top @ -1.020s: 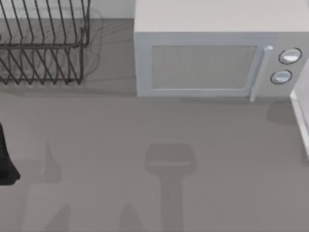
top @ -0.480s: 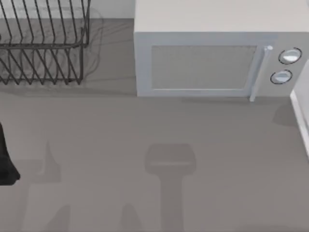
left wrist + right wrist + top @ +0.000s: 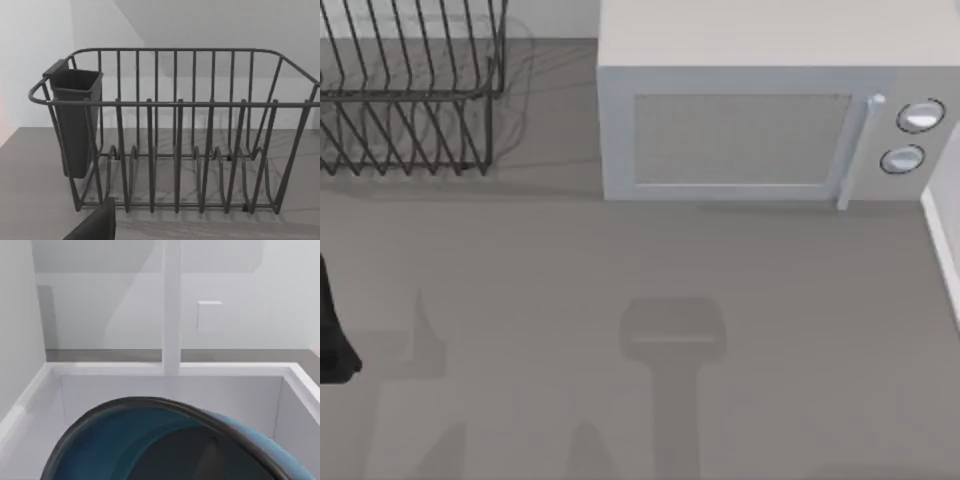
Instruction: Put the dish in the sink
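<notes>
The blue dish (image 3: 165,445) shows close up in the right wrist view, tilted with its glossy dark inside facing the camera and its dark rim arching across the lower part of the picture. It hangs in front of the white sink (image 3: 45,390), whose rim and inner walls rise behind it; whether the dish is above the basin or already down inside it cannot be told. A white upright post (image 3: 171,305) stands at the sink's far rim, with a pale wall behind it. The right gripper's fingers are out of sight, so their state cannot be told. In the top view, the grey countertop (image 3: 620,270) fills the middle. The white microwave (image 3: 770,120) sits at about one o'clock from the centre, its door shut, with a vertical handle (image 3: 855,150) and two round knobs (image 3: 918,116) on its right side. The dark wire dish rack (image 3: 410,90) stands at about ten o'clock, well apart from the microwave. A strip of the sink's white edge (image 3: 942,250) shows at three o'clock. A dark part of the left arm (image 3: 332,330) sits at nine o'clock at the table's left edge. The left wrist view faces the rack (image 3: 175,140), upright, with a dark utensil cup (image 3: 75,120) hung at one end, and a dark fingertip (image 3: 97,225) of the left gripper in front; whether that gripper is open or closed cannot be told.
</notes>
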### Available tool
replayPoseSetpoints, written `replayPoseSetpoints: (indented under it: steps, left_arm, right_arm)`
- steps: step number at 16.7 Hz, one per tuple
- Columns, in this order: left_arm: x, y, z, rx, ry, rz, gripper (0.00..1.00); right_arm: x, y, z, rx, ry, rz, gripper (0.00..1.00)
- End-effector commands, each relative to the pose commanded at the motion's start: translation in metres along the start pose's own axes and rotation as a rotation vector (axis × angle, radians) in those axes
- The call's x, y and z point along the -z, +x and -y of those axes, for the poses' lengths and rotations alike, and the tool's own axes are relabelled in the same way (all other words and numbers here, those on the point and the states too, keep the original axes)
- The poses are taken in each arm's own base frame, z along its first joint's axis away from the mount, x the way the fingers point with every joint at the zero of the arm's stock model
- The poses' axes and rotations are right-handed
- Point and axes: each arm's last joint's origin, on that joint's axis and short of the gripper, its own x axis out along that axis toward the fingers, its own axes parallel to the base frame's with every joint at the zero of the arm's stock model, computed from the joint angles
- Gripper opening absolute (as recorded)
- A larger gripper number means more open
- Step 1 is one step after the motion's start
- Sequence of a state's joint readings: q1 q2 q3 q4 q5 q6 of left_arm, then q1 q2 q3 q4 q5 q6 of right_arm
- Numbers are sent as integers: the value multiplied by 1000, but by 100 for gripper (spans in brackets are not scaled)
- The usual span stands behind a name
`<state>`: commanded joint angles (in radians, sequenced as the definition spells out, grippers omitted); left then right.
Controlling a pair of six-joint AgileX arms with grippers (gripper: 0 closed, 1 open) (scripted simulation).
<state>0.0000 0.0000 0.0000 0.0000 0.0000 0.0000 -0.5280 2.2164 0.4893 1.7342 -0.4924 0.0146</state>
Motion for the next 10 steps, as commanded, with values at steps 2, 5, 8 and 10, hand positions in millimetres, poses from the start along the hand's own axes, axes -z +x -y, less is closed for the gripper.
replayPoseSetpoints:
  steps: [2,5,8,10]
  left_arm:
    - [0,0,0,0,0,0,100]
    - [0,0,0,0,0,0,100]
    - [0,0,0,0,0,0,100]
    - [0,0,0,0,0,0,100]
  right_arm:
    - [0,0,0,0,0,0,83]
    - [0,0,0,0,0,0,100]
    - [0,0,0,0,0,0,100]
    - [0,0,0,0,0,0,100]
